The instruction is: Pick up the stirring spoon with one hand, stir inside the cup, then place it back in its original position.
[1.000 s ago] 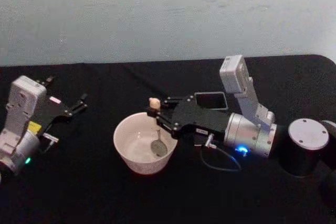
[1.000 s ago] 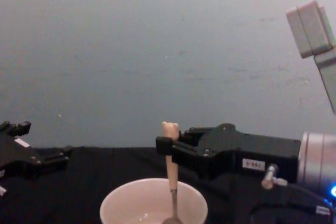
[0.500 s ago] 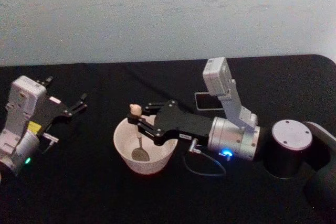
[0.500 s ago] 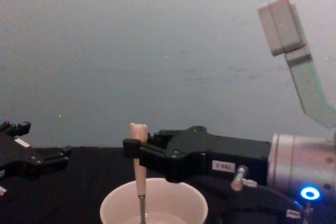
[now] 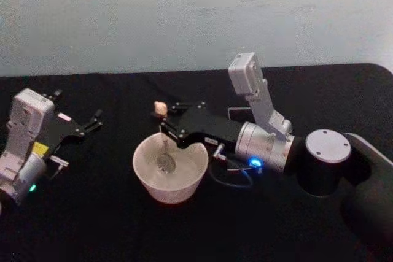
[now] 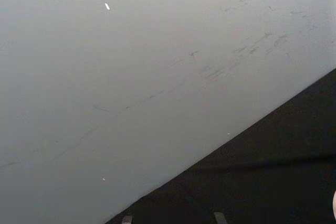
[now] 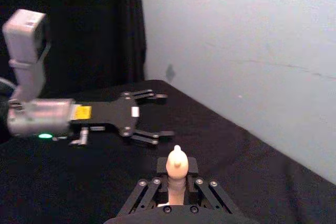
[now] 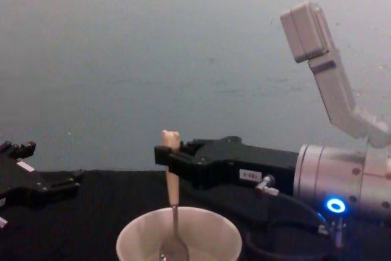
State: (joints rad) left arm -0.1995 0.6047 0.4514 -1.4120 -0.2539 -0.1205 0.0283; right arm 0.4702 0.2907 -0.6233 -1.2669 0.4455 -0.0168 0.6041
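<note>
Here: spoon upright in the cup, clamped by the right gripper

The right gripper (image 5: 164, 128) reaches in from the right across the black table (image 5: 184, 231). It sits over the far rim of the cream-white cup (image 5: 169, 191). Its two black fingers are pressed together on the beige handle of the stirring spoon (image 5: 164, 145), just below the bear-head top. From the chest camera, the spoon (image 8: 171, 187) stands nearly upright. The bear head pokes out above the gripper (image 8: 164, 154), and the thin metal shaft drops straight down past the rim of the cup (image 8: 137, 242). The small metal bowl of the spoon is low inside the cup, roughly central. Whether it touches the bottom is not clear. Behind the fingers, the silver wrist (image 5: 264, 145) shows a glowing blue light on its near side.

The right wrist camera looks along the gripper (image 7: 177, 174) and shows the bear head (image 7: 177, 163) held between the finger linkages.

The left gripper (image 5: 77, 107) lies low at the left side of the table, well apart from the cup. Its fingers (image 7: 149, 138) are spread wide with nothing between them, and a green light shows on its wrist.
</note>
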